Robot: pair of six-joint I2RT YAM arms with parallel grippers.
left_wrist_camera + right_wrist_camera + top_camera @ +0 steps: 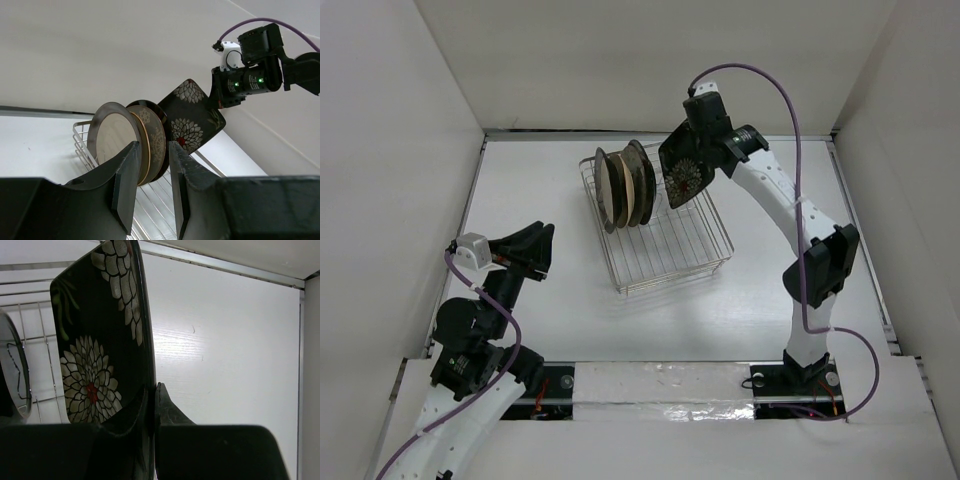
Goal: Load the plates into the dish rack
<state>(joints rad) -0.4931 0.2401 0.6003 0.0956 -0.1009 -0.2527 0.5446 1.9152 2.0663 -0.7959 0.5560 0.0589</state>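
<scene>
The silver wire dish rack (670, 250) stands mid-table. Several round plates (625, 185) stand on edge at its far left end; they also show in the left wrist view (125, 145). My right gripper (705, 150) is shut on the rim of the black square floral plate (686, 172) and holds it upright over the rack's far right part, just right of the standing plates. The square plate fills the left of the right wrist view (100, 340). My left gripper (535, 245) is open and empty, left of the rack, above the table.
White walls (400, 150) enclose the table on three sides. The rack's near half (665, 265) holds no plates. The right arm (790, 215) reaches from the near right diagonally to the rack's far end.
</scene>
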